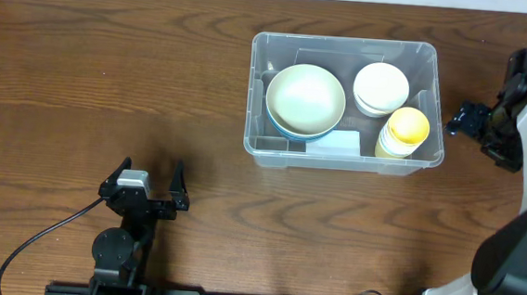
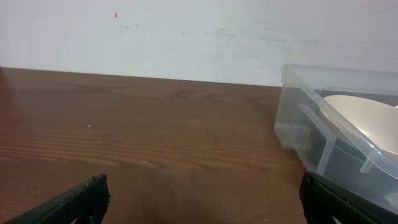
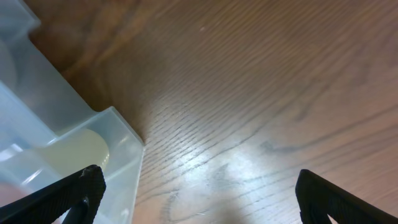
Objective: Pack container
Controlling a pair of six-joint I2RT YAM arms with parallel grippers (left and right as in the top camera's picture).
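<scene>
The clear container (image 1: 345, 43) is set at two o'clock on the wooden table (image 1: 83, 70), with a cream bowl (image 1: 305, 95), white bowls (image 1: 381, 86) and yellow cups (image 1: 404, 129) packed inside. The left gripper (image 1: 148, 172) is spread wide and empty at eight o'clock. The right gripper (image 3: 199, 183) is likewise spread wide and empty at the container's three o'clock side.

Large clear rectangular plastic container (image 2: 298, 118): cropped by right edge in left wrist view, by left edge in right wrist view. Blue bowl (image 1: 281, 129): mostly hidden beneath cream bowl (image 1: 305, 96), only rim showing.
</scene>
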